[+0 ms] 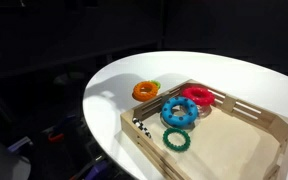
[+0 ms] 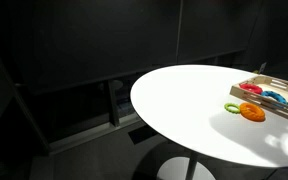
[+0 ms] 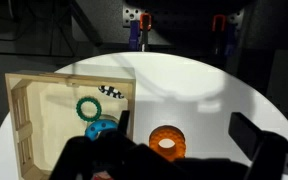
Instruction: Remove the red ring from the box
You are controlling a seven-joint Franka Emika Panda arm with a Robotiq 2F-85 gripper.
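Entry: single moment, three views.

- The box [image 1: 239, 145] sits on a round white table [image 2: 184, 100], near the table's edge.
- The red ring [image 1: 197, 97] lies flat inside the box, on the floor by a corner. That corner is at the end of the wall nearest the orange ring [image 1: 145, 91]. It is not held or lifted.
- A blue ring [image 1: 180, 112] lies just beside the red ring in the box. I cannot tell whether they touch.
- A green ring [image 1: 177, 139] lies flat in the box, further along the same wall and apart from the blue one.
- A small black-and-white piece [image 3: 109, 90] rests at that wall, just beside the green ring. I cannot make out what it is.
- The orange ring lies flat outside the box on the bare tabletop, just beyond the wall.

Wrist view:
- The gripper [image 3: 181, 128] fills the bottom of the picture as dark, blurred shapes.
- Its fingers [image 3: 259, 140] are spread wide and hold nothing.
- One finger overlaps the box wall and covers part of the blue ring. The other finger is over open tabletop, well away from the box.
- The orange ring shows between the two fingers.
- Only a bit of the red ring shows in this view.

Neither exterior view shows the arm.
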